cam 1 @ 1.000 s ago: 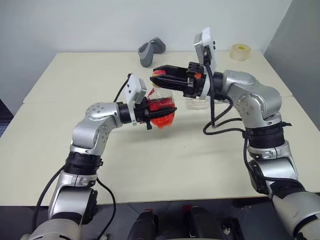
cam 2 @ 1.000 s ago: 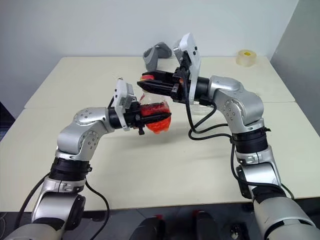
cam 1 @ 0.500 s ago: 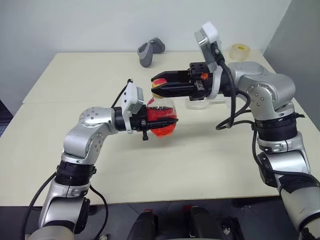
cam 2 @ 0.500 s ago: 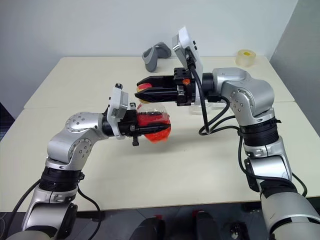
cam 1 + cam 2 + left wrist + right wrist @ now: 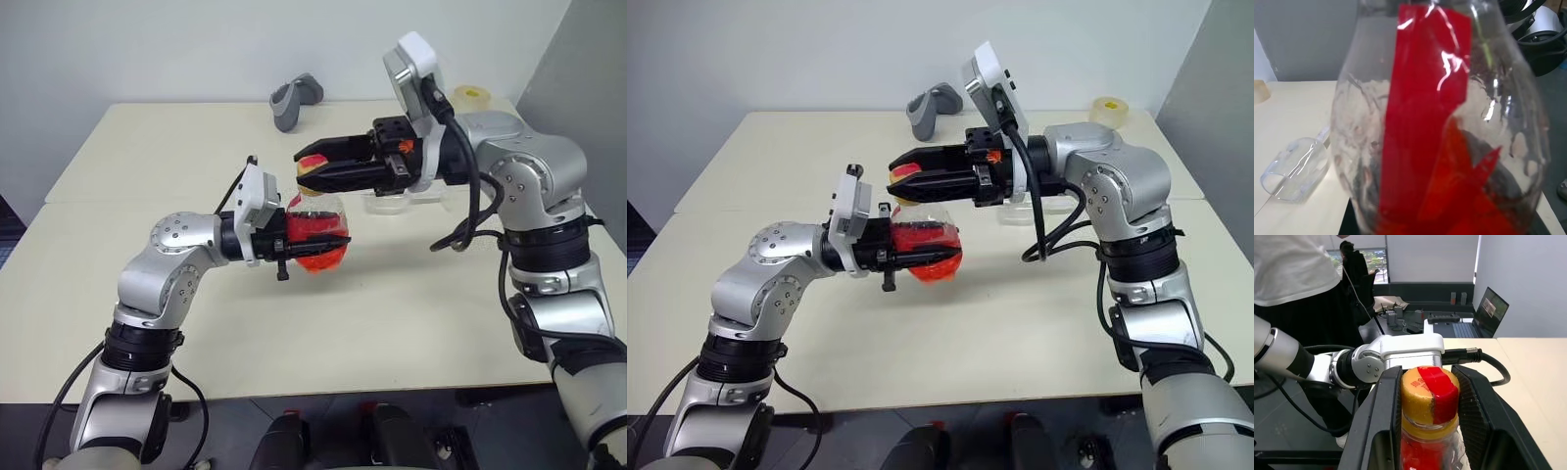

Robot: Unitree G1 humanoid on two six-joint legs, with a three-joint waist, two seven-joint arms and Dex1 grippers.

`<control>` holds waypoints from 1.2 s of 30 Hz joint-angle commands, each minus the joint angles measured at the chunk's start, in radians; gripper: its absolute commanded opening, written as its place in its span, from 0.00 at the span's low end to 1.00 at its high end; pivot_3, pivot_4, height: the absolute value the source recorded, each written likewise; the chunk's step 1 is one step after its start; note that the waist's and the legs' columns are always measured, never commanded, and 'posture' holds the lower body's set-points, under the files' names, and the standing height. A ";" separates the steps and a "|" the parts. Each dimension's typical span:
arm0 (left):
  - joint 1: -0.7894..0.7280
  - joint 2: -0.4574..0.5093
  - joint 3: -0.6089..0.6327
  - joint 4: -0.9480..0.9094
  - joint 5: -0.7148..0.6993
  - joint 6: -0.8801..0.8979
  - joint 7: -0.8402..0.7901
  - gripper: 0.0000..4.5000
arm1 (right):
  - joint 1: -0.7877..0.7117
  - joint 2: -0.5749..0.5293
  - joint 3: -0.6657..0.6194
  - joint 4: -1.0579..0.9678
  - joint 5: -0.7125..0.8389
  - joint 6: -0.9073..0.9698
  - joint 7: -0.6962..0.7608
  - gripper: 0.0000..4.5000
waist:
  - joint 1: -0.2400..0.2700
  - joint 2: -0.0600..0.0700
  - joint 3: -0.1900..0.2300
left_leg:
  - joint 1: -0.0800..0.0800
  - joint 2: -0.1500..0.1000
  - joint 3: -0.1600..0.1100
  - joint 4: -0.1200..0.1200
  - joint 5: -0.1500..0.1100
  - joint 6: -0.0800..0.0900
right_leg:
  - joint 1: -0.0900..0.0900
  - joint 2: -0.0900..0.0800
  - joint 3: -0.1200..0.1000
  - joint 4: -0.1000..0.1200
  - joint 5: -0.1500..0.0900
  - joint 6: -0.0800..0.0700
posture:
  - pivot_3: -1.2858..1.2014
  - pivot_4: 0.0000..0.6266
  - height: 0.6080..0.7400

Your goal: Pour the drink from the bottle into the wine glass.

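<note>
- Left eye view shows the whole arrangement: the left gripper (image 5: 312, 238) pinches the rounded body of the bottle (image 5: 318, 231) from the left side and holds it above the cream table (image 5: 392, 313), upright or nearly so.
- From the right side, the right gripper (image 5: 312, 168) reaches across level, its two black fingers set on either side of the yellow cap (image 5: 313, 167).
- Behind the right gripper lies the wine glass (image 5: 387, 201), clear and partly hidden, on the table.
- Far back on the table sit a grey object (image 5: 295, 101) and, at the far right corner, a roll of tape (image 5: 471, 101).
- Right wrist view adds the detail at the cap: a red band (image 5: 1436, 387) runs over the yellow top, and the finger pads (image 5: 1387, 416) sit at the cap's two sides; a person in a white top (image 5: 1295, 264) stands beyond.
- Left wrist view looks close at the bottle's clear wall, with the red label and the drink (image 5: 1469, 205) pooled red-orange low in the body, and shows the glass lying on its side on the table.
</note>
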 commanded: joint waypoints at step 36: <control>-0.032 -0.076 -0.040 0.029 0.021 -0.011 0.045 0.26 | 0.944 0.154 -0.071 -0.445 -0.464 -0.201 -1.019 0.27 | 0.015 0.000 0.000 | 0.004 0.000 -0.002 0.000 0.000 0.000 | 0.010 0.001 -0.003 -0.007 0.001 0.002 | 0.52 0.24 1.00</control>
